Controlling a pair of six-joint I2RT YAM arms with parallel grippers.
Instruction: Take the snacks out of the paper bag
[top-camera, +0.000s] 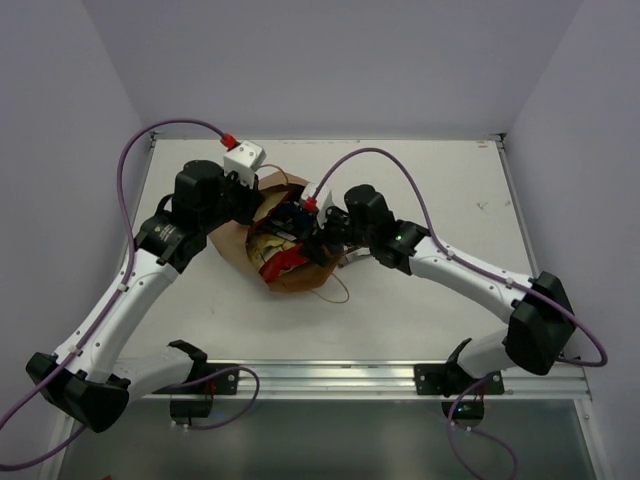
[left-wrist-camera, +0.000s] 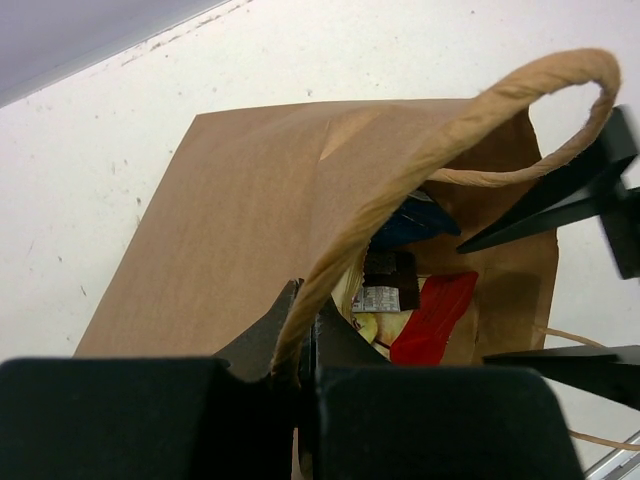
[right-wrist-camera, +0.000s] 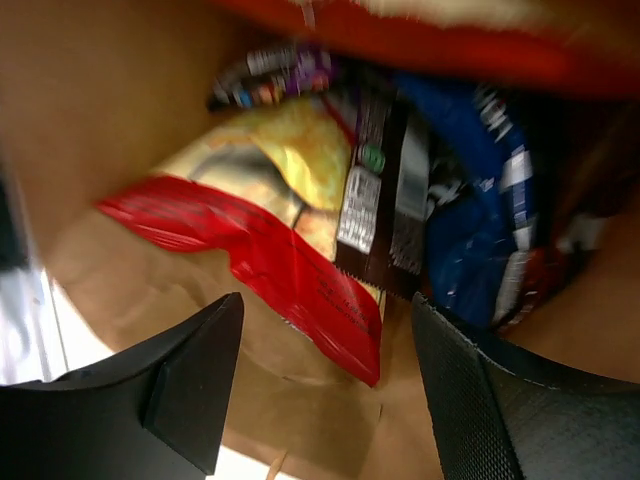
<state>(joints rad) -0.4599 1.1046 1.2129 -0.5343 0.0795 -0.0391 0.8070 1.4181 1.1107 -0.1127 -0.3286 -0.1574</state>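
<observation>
The brown paper bag (top-camera: 290, 262) lies on its side mid-table, its mouth held open. My left gripper (left-wrist-camera: 305, 340) is shut on the bag's twine handle (left-wrist-camera: 480, 110) and lifts the upper wall (left-wrist-camera: 230, 230). Inside lie a red chip bag (left-wrist-camera: 435, 315), a blue chip bag (left-wrist-camera: 415, 222) and a brown candy wrapper (left-wrist-camera: 390, 280). My right gripper (right-wrist-camera: 325, 330) is open at the bag's mouth, its jaws to either side of the red chip bag's corner (right-wrist-camera: 290, 275) without touching it. Behind it are the brown candy wrapper (right-wrist-camera: 385, 220), the blue bag (right-wrist-camera: 480, 230) and an orange-cream bag (right-wrist-camera: 290, 150).
The bag's second twine handle (top-camera: 338, 290) trails on the white table (top-camera: 450, 180) by its near side. Grey walls close the table at the back and sides. A metal rail (top-camera: 330, 375) runs along the near edge.
</observation>
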